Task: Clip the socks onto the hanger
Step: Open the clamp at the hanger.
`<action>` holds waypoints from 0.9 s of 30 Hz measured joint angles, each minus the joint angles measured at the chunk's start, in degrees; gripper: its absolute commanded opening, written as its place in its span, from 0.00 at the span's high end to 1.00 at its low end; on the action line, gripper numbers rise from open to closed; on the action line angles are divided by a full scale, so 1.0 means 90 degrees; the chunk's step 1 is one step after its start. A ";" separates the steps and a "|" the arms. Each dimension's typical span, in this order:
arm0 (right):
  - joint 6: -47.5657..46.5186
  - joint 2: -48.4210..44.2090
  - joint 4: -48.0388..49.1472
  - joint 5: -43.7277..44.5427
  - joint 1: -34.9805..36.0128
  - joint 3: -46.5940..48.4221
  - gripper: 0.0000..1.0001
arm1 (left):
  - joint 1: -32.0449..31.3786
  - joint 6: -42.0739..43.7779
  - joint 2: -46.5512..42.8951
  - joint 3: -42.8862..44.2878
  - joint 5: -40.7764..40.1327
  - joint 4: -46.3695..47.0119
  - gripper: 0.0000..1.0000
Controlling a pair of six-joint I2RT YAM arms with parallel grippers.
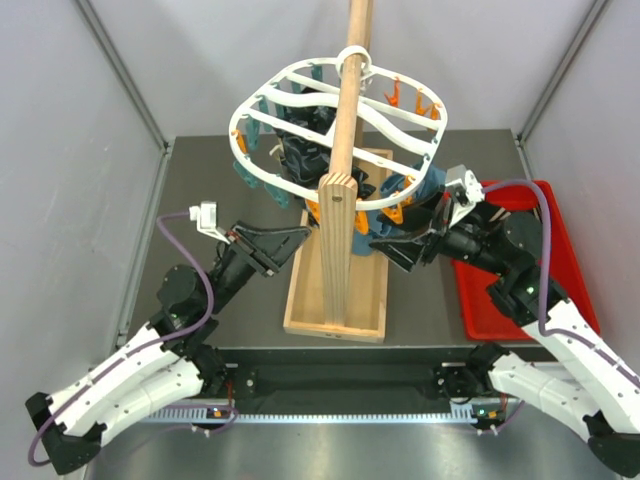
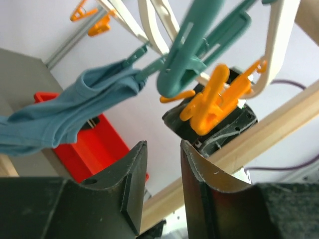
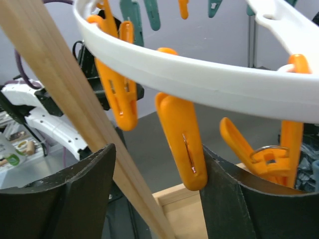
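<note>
The white oval hanger [image 1: 300, 75] hangs on the wooden pole [image 1: 345, 130], rimmed with orange and teal clothespins. My right gripper [image 1: 405, 235] is under its near right rim. In the right wrist view that gripper [image 3: 158, 149] is open, with an orange clothespin [image 3: 182, 144] hanging from the rim [image 3: 199, 79] against the inner face of its right finger. My left gripper [image 1: 300, 237] points at the pole from the left. Its jaws [image 2: 163, 144] stand a narrow gap apart with nothing between them, below an orange clothespin [image 2: 214, 99]. The socks hang under the hanger.
Blue-teal cloths [image 2: 75, 107] hang clipped from teal pins [image 2: 189, 59]. A dark fabric bunch [image 1: 300, 155] hangs under the hanger's middle. The pole stands in a long wooden base tray [image 1: 335, 300]. A red tray [image 1: 520, 300] lies at the right, under the right arm.
</note>
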 measured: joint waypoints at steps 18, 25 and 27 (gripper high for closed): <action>0.0437 -0.0209 -0.0036 0.0350 0.0777 -0.0007 0.64 | 0.0000 -0.0104 0.0430 0.1115 0.1185 -0.0131 0.62; 0.0809 -0.0131 0.0627 0.0639 0.0782 -0.0007 0.64 | 0.0002 -0.0352 0.1056 0.1158 0.1309 0.0175 0.62; 0.0908 -0.0061 0.0811 0.0651 0.0782 -0.0007 0.63 | 0.0002 -0.0379 0.1115 0.1158 0.1311 0.0211 0.62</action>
